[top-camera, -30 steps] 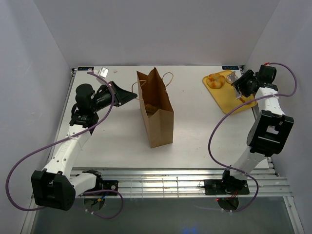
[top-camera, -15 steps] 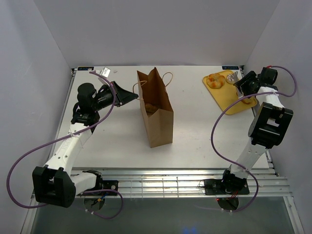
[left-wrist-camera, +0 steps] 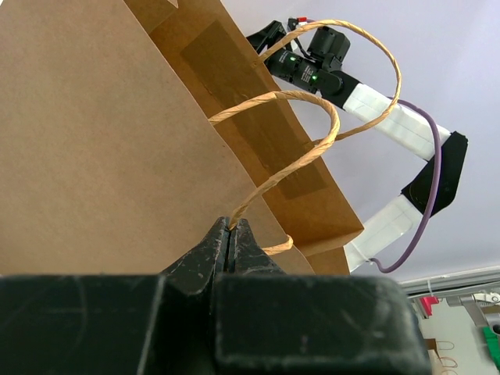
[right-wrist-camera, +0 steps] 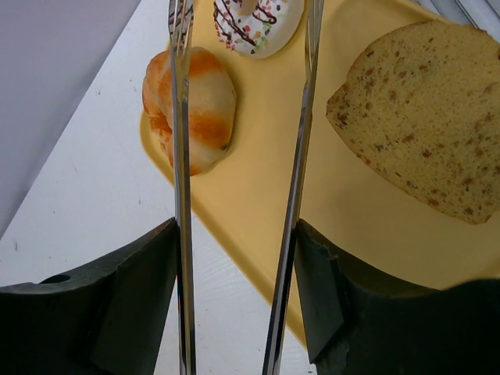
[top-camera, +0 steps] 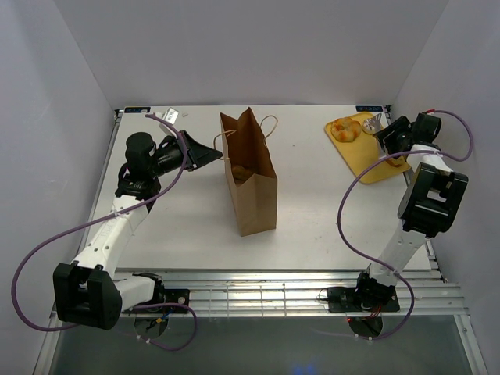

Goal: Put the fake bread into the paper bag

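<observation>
The brown paper bag (top-camera: 250, 176) stands upright mid-table, and a golden roll (top-camera: 242, 173) shows inside it. My left gripper (top-camera: 215, 153) is shut on the bag's near twisted handle (left-wrist-camera: 297, 160), pinched at the fingertips (left-wrist-camera: 231, 234) against the bag's side (left-wrist-camera: 94, 141). My right gripper (top-camera: 383, 133) is over the yellow tray (top-camera: 367, 160), its fingers closed on metal tongs (right-wrist-camera: 301, 117) whose arms stand apart. Under the tongs lie an orange-brown roll (right-wrist-camera: 199, 109), a white-iced sprinkled donut (right-wrist-camera: 254, 23) and a toast slice (right-wrist-camera: 426, 117). The tongs hold nothing.
The yellow tray (right-wrist-camera: 258, 195) sits at the table's back right corner near the right wall. A small white tag (top-camera: 168, 115) lies at the back left. Purple cables loop beside both arms. A metal rail runs along the table's near edge.
My right wrist has come down and slightly toward the front over the tray, with the tongs turning with it. My left gripper still holds the bag handle, hardly moved.
</observation>
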Robot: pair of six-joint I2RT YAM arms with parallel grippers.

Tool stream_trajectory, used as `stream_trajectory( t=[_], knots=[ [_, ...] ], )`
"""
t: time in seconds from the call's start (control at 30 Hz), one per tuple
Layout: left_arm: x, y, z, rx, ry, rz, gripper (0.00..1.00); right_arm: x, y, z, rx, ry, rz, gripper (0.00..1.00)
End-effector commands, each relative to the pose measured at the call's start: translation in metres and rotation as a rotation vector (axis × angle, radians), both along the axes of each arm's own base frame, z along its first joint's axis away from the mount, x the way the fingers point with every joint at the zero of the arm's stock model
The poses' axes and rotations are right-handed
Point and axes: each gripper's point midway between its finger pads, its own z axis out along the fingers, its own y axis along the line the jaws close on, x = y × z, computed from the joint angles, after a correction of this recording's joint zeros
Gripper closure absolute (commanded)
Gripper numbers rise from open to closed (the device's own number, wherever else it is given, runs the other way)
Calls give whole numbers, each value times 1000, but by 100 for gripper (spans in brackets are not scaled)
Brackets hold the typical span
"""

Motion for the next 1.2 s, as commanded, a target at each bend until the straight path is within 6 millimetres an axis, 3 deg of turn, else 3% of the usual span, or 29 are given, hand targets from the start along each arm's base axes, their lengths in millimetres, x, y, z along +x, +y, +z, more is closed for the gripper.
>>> stream_trajectory(
  t=[0.0, 0.47, 0.87, 0.97, 1.17],
  knots=[
    [-3, -1, -2, 13, -19, -17, 100, 18, -6, 13, -9, -86, -11, 37],
    [-2, -1, -2, 14, -20, -15, 100, 30, 3, -8, 61, -56, 24, 38],
    [0, -1, -2, 17, -18, -14, 100, 47, 9, -11, 107, -56, 48, 40],
    [-1, -1, -3, 17, -18, -15, 100, 46, 10, -12, 111, -54, 49, 43],
    [-1, -2, -2, 17, -20, -17, 100, 43, 9, -10, 108, -52, 46, 59]
  ],
)
